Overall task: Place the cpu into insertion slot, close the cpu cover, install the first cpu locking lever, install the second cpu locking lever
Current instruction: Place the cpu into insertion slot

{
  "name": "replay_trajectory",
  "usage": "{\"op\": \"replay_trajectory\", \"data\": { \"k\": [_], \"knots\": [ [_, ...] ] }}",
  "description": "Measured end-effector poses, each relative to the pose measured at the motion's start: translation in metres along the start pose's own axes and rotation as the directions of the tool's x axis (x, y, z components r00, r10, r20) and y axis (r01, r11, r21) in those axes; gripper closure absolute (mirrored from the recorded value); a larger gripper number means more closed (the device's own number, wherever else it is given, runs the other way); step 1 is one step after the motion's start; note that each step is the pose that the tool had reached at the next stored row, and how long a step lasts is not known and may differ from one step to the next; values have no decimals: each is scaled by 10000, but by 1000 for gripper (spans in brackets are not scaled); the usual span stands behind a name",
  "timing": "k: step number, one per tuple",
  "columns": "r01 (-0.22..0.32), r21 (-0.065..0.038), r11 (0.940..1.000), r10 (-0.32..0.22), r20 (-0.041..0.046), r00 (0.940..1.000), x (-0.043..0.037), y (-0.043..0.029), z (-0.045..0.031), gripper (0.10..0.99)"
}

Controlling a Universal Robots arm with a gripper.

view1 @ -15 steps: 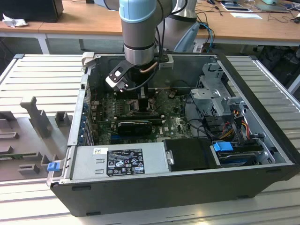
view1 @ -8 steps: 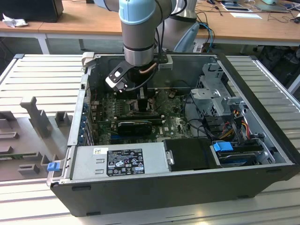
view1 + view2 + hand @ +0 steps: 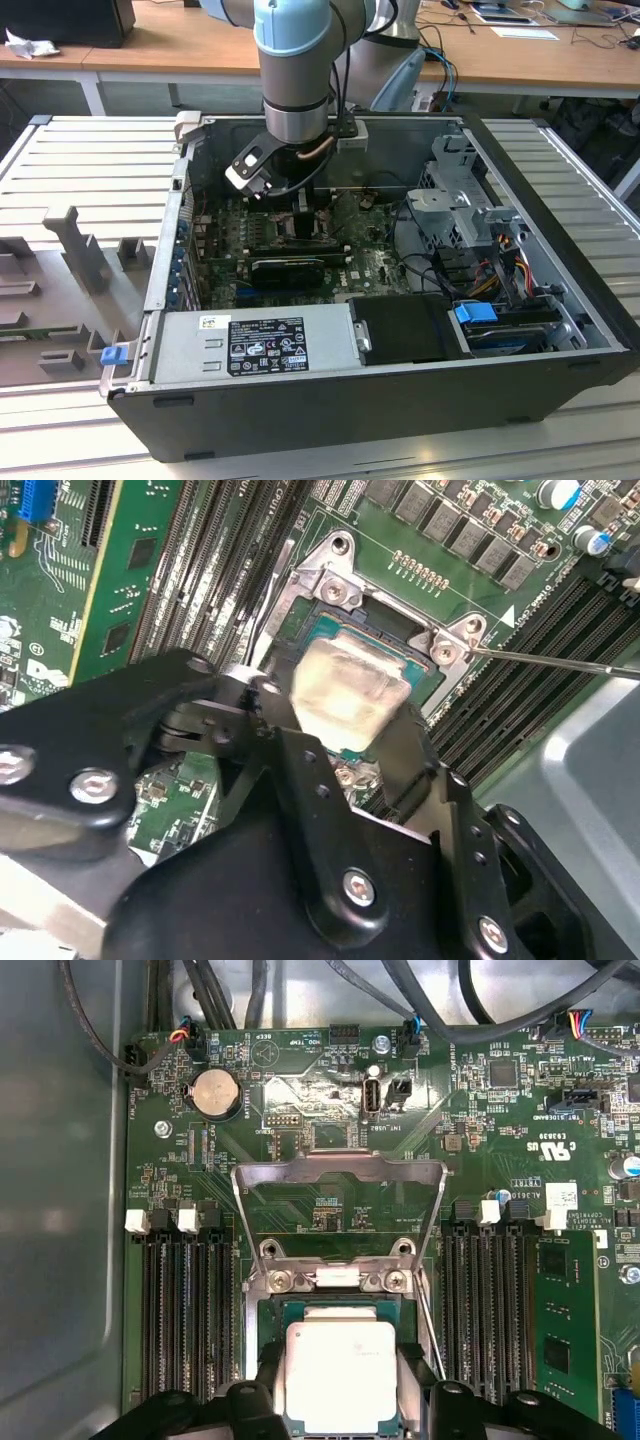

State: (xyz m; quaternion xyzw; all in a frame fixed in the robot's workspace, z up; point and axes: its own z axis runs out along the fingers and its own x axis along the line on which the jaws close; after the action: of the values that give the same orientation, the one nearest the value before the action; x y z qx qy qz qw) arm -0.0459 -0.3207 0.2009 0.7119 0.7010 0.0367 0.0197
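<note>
At the exterior view's left I see a grey moulded plastic tray [image 3: 70, 270]. Further right, inside the open black computer case [image 3: 330, 410], my black two-finger gripper [image 3: 340, 1385] clamps the pale silvery square cpu [image 3: 338, 1360] over the black-framed square insertion slot [image 3: 385, 620]. The thin silvery hinged cpu cover [image 3: 340, 1168] is flipped open.

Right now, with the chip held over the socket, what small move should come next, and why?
Probably a short, level descent. The end effector grips the cpu squarely over the insertion slot, and the cpu cover stands swung up, out of the way. Whether the cpu already sits fully in is hard to tell, so go gently.
</note>
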Motion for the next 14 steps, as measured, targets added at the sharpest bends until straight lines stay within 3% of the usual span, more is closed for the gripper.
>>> {"op": "replay_trajectory", "data": {
  "k": [1,10,13,14],
  "knots": [
    [0,0,10000,0,0,10000,0,0,0,482],
    [1,1,10000,-1,-1,10000,1,2,-22,482],
    [1,0,10000,-1,14,10000,1,4,-48,482],
    [3,-1,10000,-3,55,10000,2,4,-55,482]
  ]
}}
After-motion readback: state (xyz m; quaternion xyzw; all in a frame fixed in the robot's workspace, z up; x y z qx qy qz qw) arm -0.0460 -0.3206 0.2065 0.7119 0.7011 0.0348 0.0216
